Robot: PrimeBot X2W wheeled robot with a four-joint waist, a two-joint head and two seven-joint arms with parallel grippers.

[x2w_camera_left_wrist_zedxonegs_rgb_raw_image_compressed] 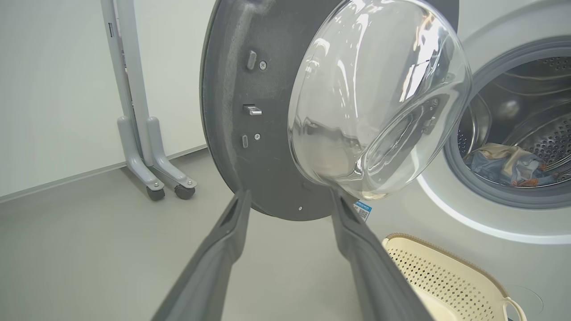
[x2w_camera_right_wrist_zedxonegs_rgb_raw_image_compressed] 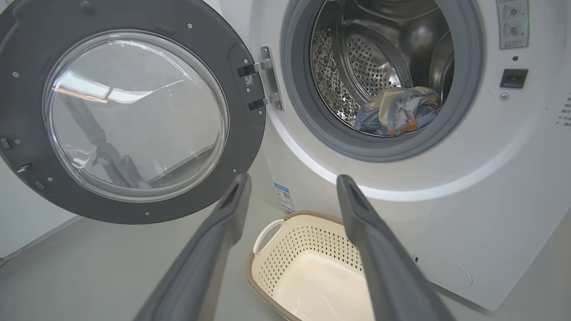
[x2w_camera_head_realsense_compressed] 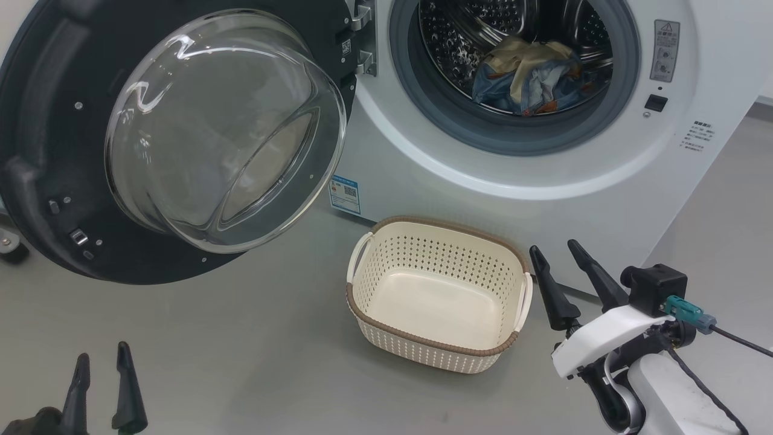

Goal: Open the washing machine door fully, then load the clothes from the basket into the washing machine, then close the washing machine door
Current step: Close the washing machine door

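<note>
Both end effectors are wide open and hold nothing. The left end effector (x2w_camera_head_realsense_compressed: 102, 351) sits low at the near left, above the grey floor (x2w_camera_head_realsense_compressed: 241, 338), with its two dark fingers pointing up. The right end effector (x2w_camera_head_realsense_compressed: 554, 246) is at the near right, just beside the right end of the basket (x2w_camera_head_realsense_compressed: 435, 257). The basket stands on the floor in front of the washing machine (x2w_camera_head_realsense_compressed: 543, 199). It is cream with a brown rim, and it is empty. Past the left end effector, the washing machine door (x2w_camera_head_realsense_compressed: 223, 130) is swung wide open to the left on its metal hinge (x2w_camera_head_realsense_compressed: 364, 36). Its clear glass bowl bulges out toward the robot. A small blue sticker (x2w_camera_head_realsense_compressed: 345, 194) is on the machine's lower corner, behind the basket. Farther back, the clothes (x2w_camera_head_realsense_compressed: 528, 75) lie in a blue and cream heap at the bottom of the steel drum (x2w_camera_head_realsense_compressed: 447, 36), inside the grey rubber ring (x2w_camera_head_realsense_compressed: 423, 109).
</note>
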